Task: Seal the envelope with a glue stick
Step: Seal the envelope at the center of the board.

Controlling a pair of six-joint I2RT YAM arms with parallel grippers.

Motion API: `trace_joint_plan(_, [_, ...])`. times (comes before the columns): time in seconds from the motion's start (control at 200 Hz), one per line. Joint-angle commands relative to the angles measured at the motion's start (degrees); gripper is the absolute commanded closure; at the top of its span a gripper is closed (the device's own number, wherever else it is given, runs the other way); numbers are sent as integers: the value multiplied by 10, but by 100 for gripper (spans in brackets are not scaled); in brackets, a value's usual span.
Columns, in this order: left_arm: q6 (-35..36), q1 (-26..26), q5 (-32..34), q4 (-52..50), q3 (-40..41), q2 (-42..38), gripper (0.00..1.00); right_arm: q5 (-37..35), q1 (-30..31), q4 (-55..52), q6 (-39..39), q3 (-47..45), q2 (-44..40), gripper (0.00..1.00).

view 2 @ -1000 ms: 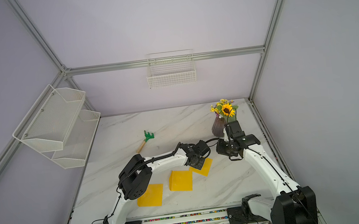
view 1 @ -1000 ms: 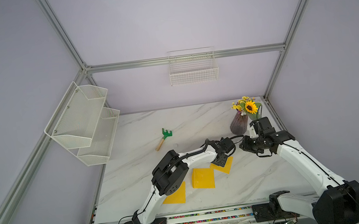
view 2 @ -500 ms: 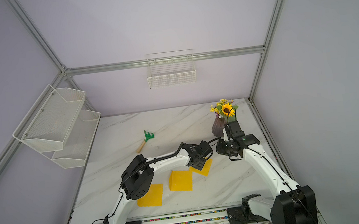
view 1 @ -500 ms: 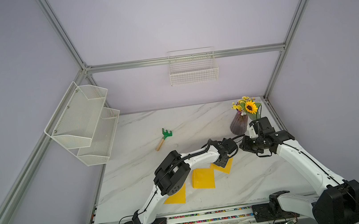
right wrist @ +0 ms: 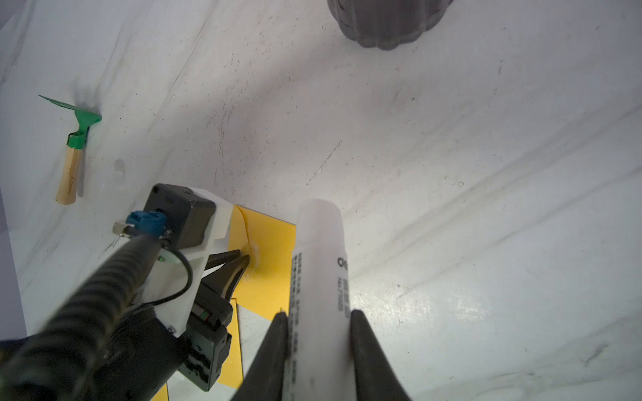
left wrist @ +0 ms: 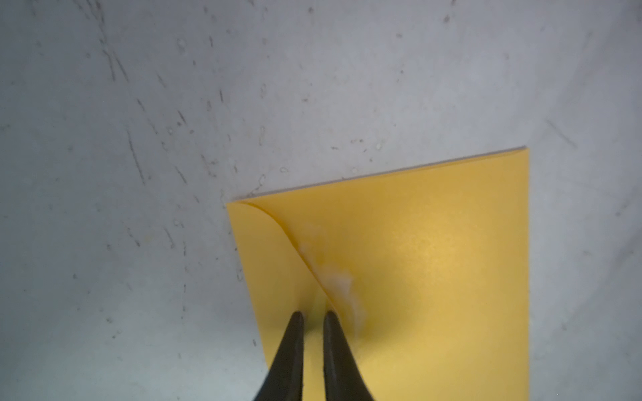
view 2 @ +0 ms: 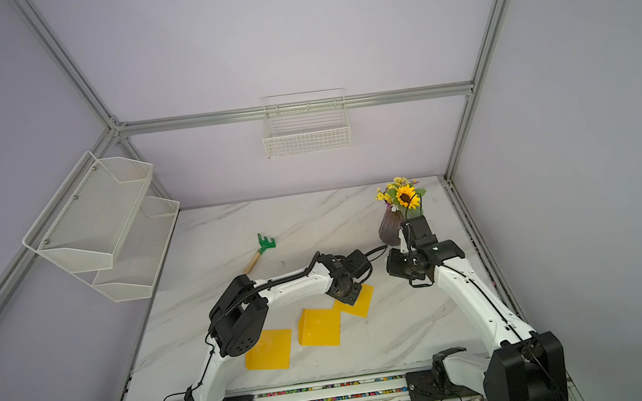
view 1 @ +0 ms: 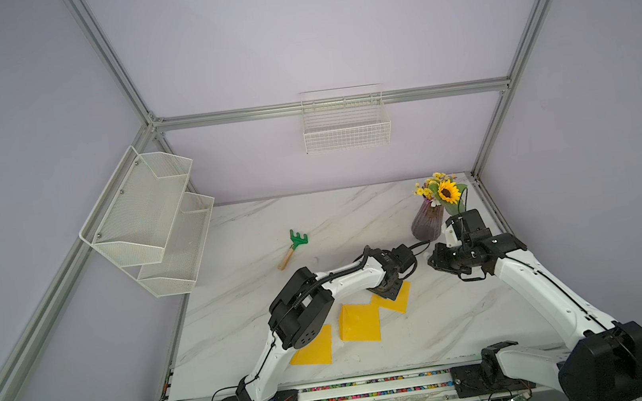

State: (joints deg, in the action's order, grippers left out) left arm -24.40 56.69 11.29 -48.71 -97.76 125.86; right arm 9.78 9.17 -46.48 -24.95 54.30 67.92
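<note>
Your right gripper (right wrist: 319, 314) is clamped around the glue stick (right wrist: 318, 236), which it holds over the table (right wrist: 451, 173) near the yellow envelope (left wrist: 417, 260). Your left gripper (left wrist: 312, 316), jaws nearly together and holding nothing, presses its tips on the flap seam, right beside a whitish glue smear (left wrist: 340, 281). The risk is that the tips pick up that wet glue. Lifting away could then peel the flap open or drag the envelope across the smooth table.
</note>
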Motion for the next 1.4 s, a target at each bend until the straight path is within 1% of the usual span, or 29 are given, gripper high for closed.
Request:
trace_joint_plan(0.0, [-5, 0, 5, -19, 11, -23, 84, -4, 4, 11, 4, 9, 0, 100])
trace_joint_plan(0.265, [-7, 0, -11, -11, 23, -23, 84, -8, 4, -4, 9, 17, 9, 100])
trace_joint_plan(0.365, [-5, 0, -17, -5, 21, -2, 84, -6, 5, 9, 4, 9, 6, 100])
trace_joint_plan(0.48, [-2, -1, -24, 15, 20, 29, 84, -10, 4, -2, 7, 15, 11, 100])
trace_joint_plan(0.585, [10, -1, -21, 28, -1, 58, 84, -17, 4, 4, 5, 13, 9, 100])
trace_joint_plan(0.71, [30, -8, -21, 42, -50, 85, 84, -27, 5, 2, 5, 14, 2, 100])
trace_joint_plan(0.805, [42, -12, -14, 51, -76, 91, 84, -33, 4, -8, 3, 21, 1, 100])
trace_joint_plan(0.93, [56, -14, -7, 66, -88, 74, 83, -37, 5, -8, 3, 18, -9, 100])
trace_joint_plan(1.0, [61, -14, -2, 73, -81, 48, 81, -39, 4, -14, 2, 23, -4, 100])
trace_joint_plan(1.12, [68, -14, -12, 92, -65, 5, 77, -38, 4, -12, 5, 21, -6, 100])
trace_joint_plan(1.245, [68, -14, -19, 93, -60, -20, 77, -37, 5, -16, 4, 25, 2, 100])
trace_joint_plan(1.4, [67, -15, -18, 83, -51, -25, 80, -37, 4, -17, 3, 25, 4, 100])
